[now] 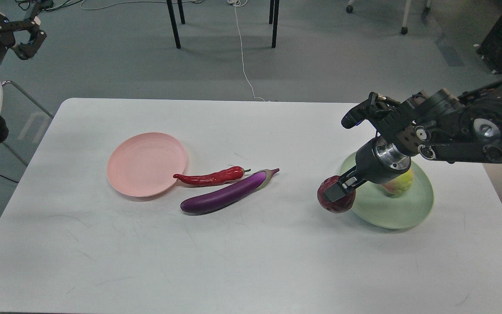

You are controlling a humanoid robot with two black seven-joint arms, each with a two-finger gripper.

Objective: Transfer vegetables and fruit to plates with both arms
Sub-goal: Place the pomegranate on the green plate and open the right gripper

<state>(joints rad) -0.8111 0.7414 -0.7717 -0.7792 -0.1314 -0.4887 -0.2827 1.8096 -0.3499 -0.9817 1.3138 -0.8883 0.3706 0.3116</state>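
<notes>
My right gripper point(337, 191) is shut on the dark red pomegranate point(336, 201) and holds it above the table, just left of the mint green plate point(390, 211). The yellow-green peach point(399, 183) lies in that plate, partly behind my wrist. The red chili point(209, 177) and the purple eggplant point(225, 196) lie side by side at the table's middle. The chili's tip touches the empty pink plate point(146, 164). My left gripper point(31, 35) is open and empty, raised beyond the table's far left corner.
The white table point(242, 261) has rounded corners. Black chair legs point(172, 24) and a white cable point(242, 52) are on the floor behind it. A white-topped stand point(24, 113) sits off the table's left edge.
</notes>
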